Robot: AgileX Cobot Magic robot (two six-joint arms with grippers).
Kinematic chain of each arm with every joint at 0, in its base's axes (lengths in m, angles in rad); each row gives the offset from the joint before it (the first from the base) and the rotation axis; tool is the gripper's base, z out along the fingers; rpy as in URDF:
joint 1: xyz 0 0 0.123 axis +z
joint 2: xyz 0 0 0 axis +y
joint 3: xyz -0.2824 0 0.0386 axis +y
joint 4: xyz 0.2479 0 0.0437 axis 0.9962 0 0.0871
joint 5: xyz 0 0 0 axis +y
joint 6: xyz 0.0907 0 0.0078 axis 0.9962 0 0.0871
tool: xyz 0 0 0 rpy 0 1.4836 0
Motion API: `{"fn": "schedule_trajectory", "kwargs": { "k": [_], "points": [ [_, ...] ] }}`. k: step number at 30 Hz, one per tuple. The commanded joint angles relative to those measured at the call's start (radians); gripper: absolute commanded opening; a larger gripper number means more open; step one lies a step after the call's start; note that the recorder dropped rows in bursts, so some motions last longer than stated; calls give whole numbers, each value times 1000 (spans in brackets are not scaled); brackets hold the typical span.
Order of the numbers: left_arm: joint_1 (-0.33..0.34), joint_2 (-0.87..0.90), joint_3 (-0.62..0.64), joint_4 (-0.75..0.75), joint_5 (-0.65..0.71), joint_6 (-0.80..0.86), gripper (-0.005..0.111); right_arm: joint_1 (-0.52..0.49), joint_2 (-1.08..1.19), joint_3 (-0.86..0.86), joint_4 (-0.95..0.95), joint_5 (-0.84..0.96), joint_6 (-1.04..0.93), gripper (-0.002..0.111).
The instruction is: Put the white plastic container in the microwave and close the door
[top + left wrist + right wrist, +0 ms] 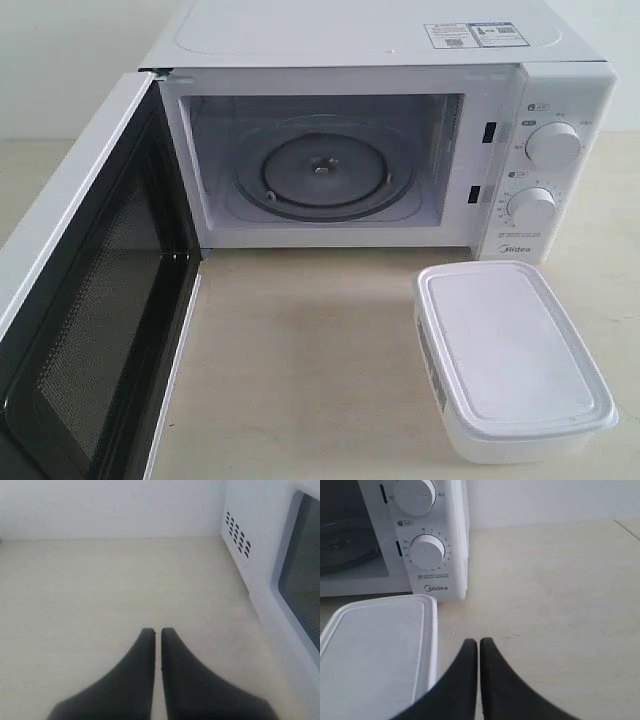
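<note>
The white Midea microwave (pixel 380 150) stands at the back with its door (pixel 85 320) swung wide open to the left, mesh inner face showing. The glass turntable (pixel 322 172) is bare. The white plastic container (pixel 510 355), lid on, sits on the table in front of the knob panel (pixel 550 170). Neither gripper shows in the exterior view. My left gripper (pixel 158 632) is shut and holds nothing, outside the door's window (pixel 302 565). My right gripper (pixel 478 642) is shut and holds nothing, just beside the container (pixel 375 650), below the knobs (pixel 427 551).
The pale wooden table (pixel 300 370) stretches between the open door and the container. A white wall (pixel 110 505) backs the scene. Vent holes (pixel 239 537) mark the microwave's side, near my left gripper.
</note>
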Motion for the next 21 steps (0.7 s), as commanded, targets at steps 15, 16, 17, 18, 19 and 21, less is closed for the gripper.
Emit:
{"fn": "schedule_trajectory", "kwargs": {
  "k": [15, 16, 17, 18, 19, 21],
  "points": [
    [-1, -2, 4, -2, -3, 3, 4, -4, -5, 0, -43, -10, -16, 0],
    [-1, -2, 4, -2, -3, 3, 4, -4, -5, 0, -69, -12, -40, 0],
    [-1, -2, 4, -2, -3, 3, 4, -4, -5, 0, -135, -12, -111, 0],
    [-1, -2, 4, -2, -3, 3, 4, -4, -5, 0, -159, -12, -137, 0],
    [-1, -2, 4, -2, -3, 3, 4, -4, -5, 0, -205, -12, -193, 0],
    [-1, -2, 4, -2, -3, 3, 4, -4, -5, 0, -256, -23, -282, 0]
  ]
}}
